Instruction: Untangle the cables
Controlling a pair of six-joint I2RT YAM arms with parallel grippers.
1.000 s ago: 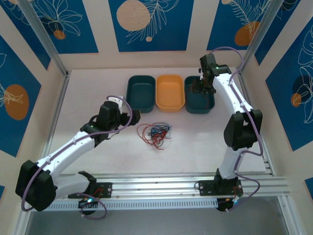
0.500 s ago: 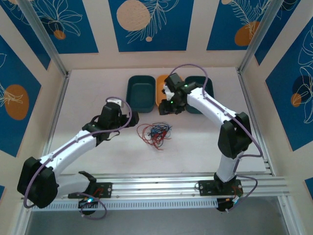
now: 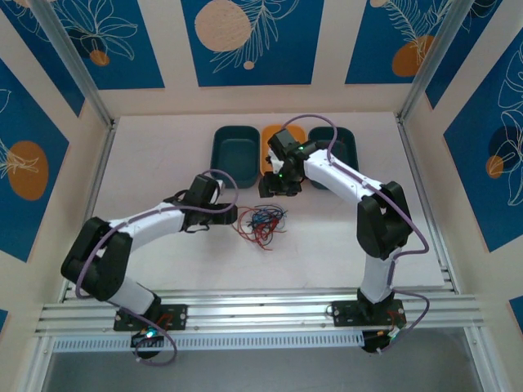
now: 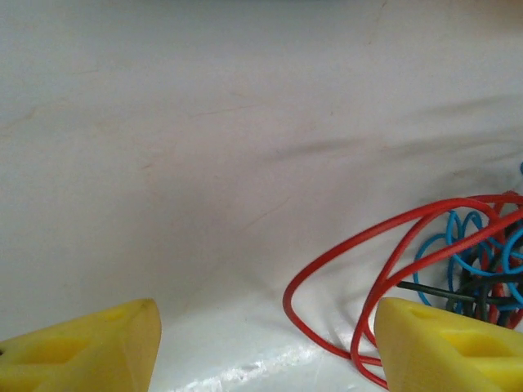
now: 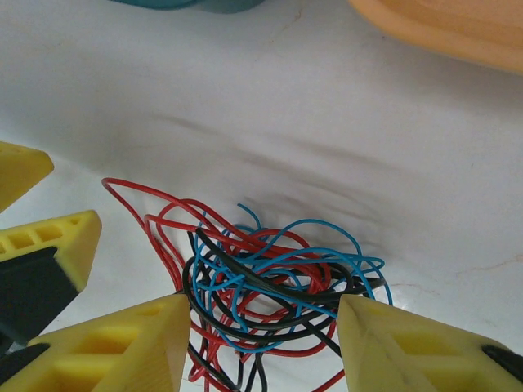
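We find the cables (image 3: 260, 222), red, blue and black, tangled in one loose heap on the white table (image 3: 155, 155), near but clear of the orange bin (image 5: 441, 28); the left gripper (image 3: 232, 216) stands just beside the heap's left edge, jaws apart, a red loop between them; the right gripper (image 5: 260, 347) frames the heap from the far side, jaws apart, nothing clamped.

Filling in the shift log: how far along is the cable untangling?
Done: nothing visibly separated; the cables lie in one red, blue and black tangle. In hand: the open right gripper straddles it, the open left gripper faces its edge. Left: separating every strand.
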